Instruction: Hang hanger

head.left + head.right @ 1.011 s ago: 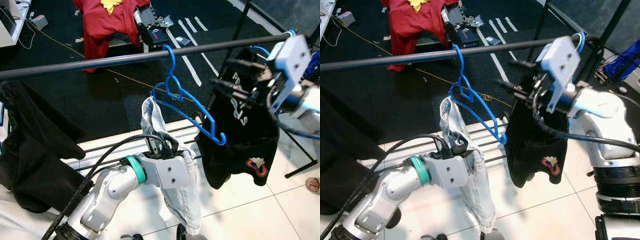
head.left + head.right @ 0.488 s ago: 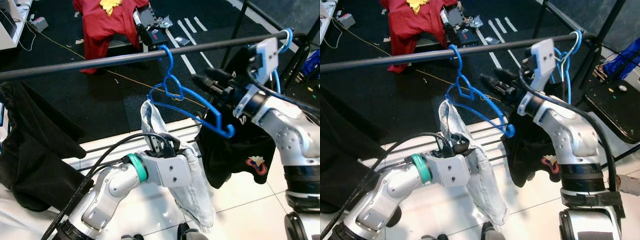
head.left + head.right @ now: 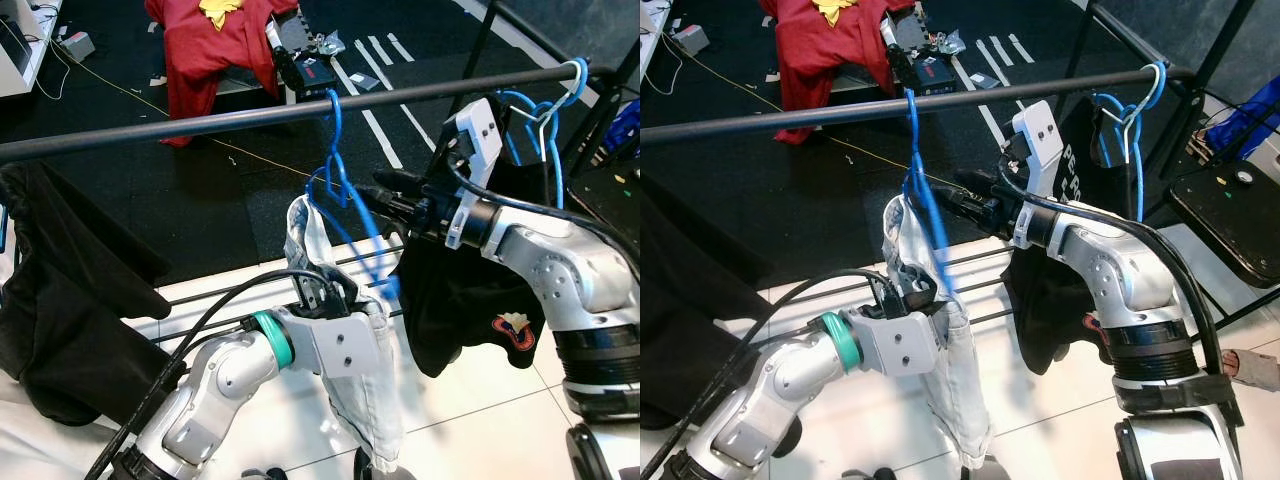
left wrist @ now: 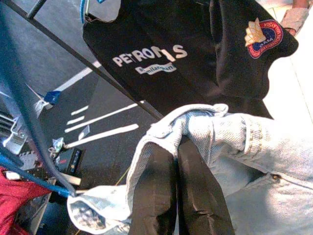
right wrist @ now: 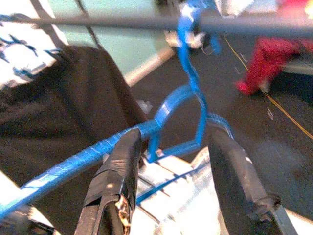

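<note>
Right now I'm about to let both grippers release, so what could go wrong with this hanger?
1. The blue hanger is turned nearly edge-on; its hook sits on the rail, so a nudge from the open right gripper just short of it might swing it.
2. The left gripper pinches the jeans, which are draped loosely; release may let them slide off.

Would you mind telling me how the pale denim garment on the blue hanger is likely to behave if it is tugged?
The denim garment is probably floppy: it sags in folds below the left tool pinching it. Tugging would likely swing the blue hanger, which hangs by one thin hook on the rail.
</note>
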You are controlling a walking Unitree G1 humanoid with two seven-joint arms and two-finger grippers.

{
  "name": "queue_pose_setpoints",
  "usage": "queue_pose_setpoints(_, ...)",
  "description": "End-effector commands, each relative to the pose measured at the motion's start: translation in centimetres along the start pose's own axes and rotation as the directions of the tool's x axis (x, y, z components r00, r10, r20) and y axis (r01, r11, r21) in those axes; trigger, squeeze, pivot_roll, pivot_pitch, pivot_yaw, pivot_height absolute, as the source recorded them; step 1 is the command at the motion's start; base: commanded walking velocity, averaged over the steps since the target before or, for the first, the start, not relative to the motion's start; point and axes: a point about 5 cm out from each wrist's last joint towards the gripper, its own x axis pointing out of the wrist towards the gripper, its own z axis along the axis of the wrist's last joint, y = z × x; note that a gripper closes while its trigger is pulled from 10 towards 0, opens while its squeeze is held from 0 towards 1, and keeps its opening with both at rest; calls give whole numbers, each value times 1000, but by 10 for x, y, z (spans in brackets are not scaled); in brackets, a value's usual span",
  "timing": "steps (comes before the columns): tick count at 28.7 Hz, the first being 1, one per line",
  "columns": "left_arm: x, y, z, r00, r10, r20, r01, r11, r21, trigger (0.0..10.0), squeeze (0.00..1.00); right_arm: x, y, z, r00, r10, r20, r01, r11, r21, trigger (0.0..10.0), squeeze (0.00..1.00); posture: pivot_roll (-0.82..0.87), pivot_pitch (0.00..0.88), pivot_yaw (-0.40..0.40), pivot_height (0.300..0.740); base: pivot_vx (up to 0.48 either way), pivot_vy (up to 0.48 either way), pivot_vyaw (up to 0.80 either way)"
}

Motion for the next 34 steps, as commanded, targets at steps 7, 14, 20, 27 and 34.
queue_pose_setpoints(7,0,-1,5,1000,-4,27,3,1000,11,10000,0,-2,8,16,989,12,144,-16,999,28,10000,0,-187,168,61,740,0,0,0)
queue_pose_setpoints(14,0,0,5,1000,-5,27,5,1000,16,10000,0,11,6,-8,999,-47,23,43,987,153,9922,0,-178,160,63,740,0,0,0)
queue_pose_setpoints(20,-2,-1,4,1000,0,20,-1,1000,15,10000,0,8,4,-23,996,-69,-53,78,979,190,9490,0,-173,161,55,740,0,0,0)
queue_pose_setpoints(27,-1,-1,4,1000,-1,21,0,1000,12,10000,0,3,2,-32,990,-83,-114,103,977,185,8157,0,-183,166,60,740,0,0,0)
queue_pose_setpoints(34,1,-1,5,1000,-2,25,2,1000,11,10000,0,-1,-5,-38,974,-119,-191,150,977,154,6353,0,-187,169,60,740,0,0,0)
